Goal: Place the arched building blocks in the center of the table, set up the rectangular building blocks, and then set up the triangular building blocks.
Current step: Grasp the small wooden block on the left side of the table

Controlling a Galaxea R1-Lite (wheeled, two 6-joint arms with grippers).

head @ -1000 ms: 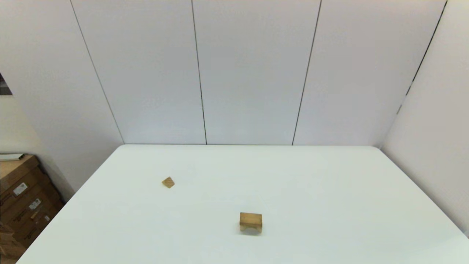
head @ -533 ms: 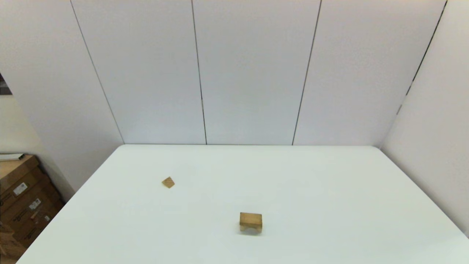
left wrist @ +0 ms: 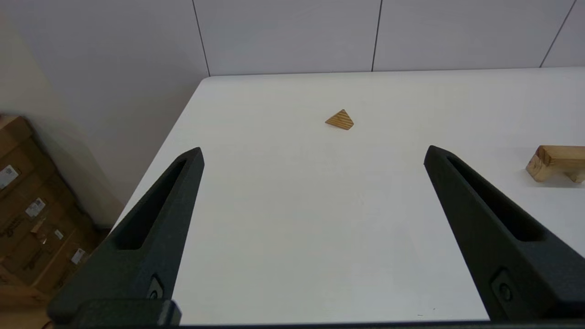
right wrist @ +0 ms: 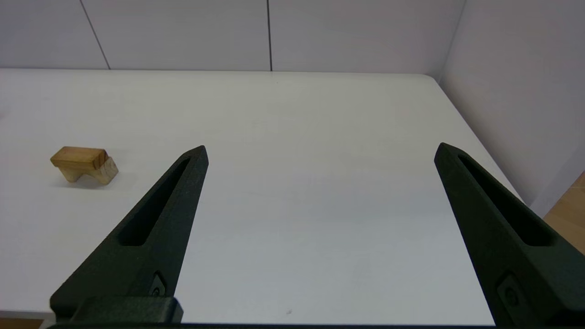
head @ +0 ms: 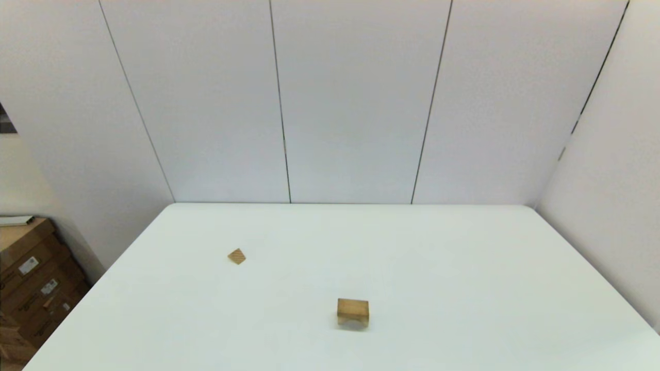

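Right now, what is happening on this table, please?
Nothing is being handled at this moment. On the white table the rectangular block lies on top of the arched block, near the middle. The small triangular block lies apart on the robot's left side, not yet stacked. Both arms are pulled back out of the head view; the left gripper and the right gripper are open and hold nothing.

It looked like a bare robot test lab or storeroom corner: a plain white table [head: 464,288] stood boxed in by seamed white wall panels [head: 350,103], and labelled cardboard boxes [left wrist: 32,214] were stacked on the floor beyond the left gripper's [left wrist: 313,153] outer finger.
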